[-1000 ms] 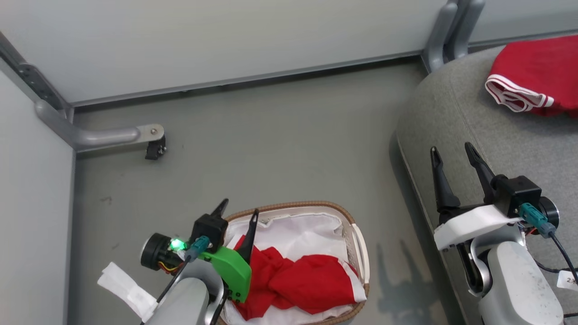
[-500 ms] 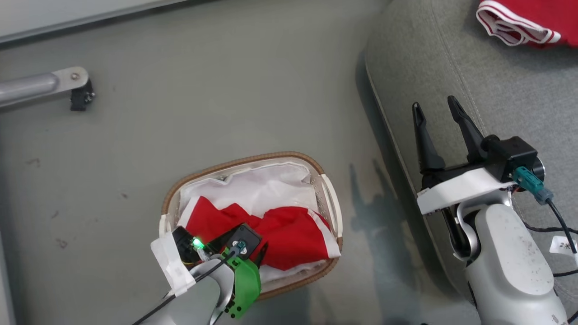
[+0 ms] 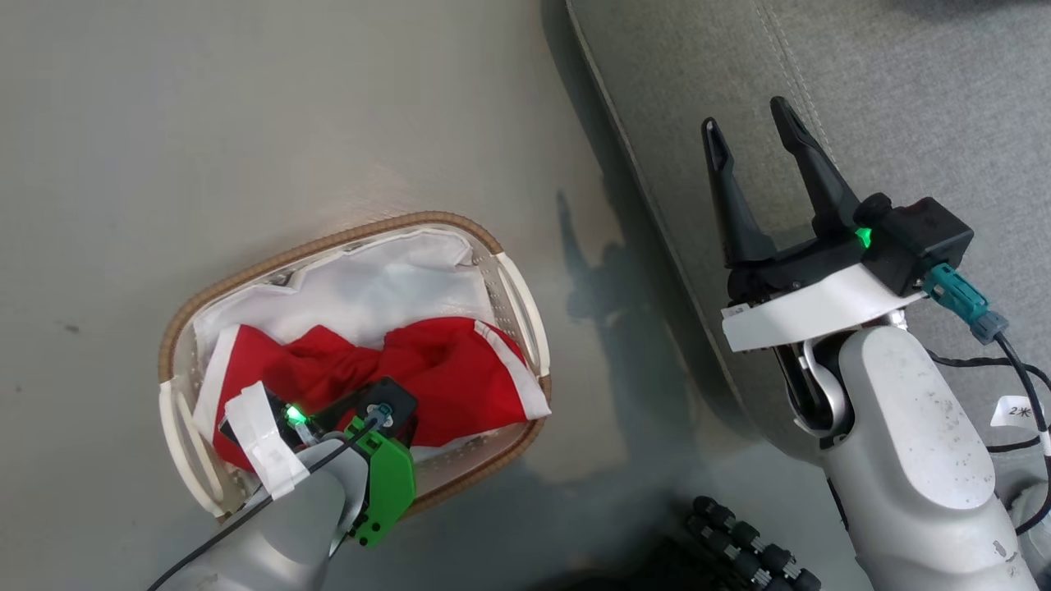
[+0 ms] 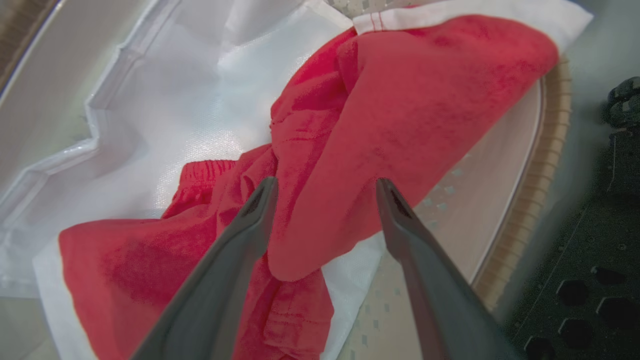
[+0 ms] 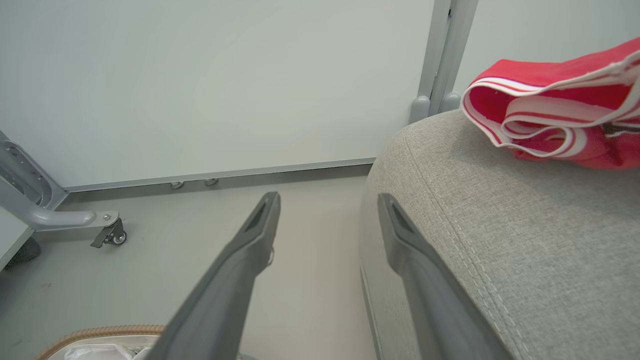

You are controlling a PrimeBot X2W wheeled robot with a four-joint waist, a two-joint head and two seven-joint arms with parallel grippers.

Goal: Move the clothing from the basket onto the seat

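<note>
The clothing point(image 3: 447, 369) lies crumpled and bright red in the basket point(image 3: 328, 240), on its white liner. My left gripper point(image 4: 325, 187) points down into the basket, open, its two fingers standing either side of a bulging red fold point(image 4: 400, 110). In the head view its wrist covers the fingers. My right gripper point(image 3: 745, 113) is open and holds nothing, hovering over the edge of the grey seat point(image 3: 887, 90). In the right wrist view another red garment point(image 5: 550, 110) with white-striped trim lies on the seat point(image 5: 500, 225).
The basket stands on the grey floor point(image 3: 246, 123), left of the seat's rounded edge. My dark base with rollers point(image 3: 739, 533) sits at the bottom. A white wall panel and a grey frame leg with a castor point(image 5: 107, 235) stand beyond.
The head camera has tilted down, so the whole picture has shifted. My left gripper has turned downward and dropped into the basket over the red clothing. Both grippers stay open.
</note>
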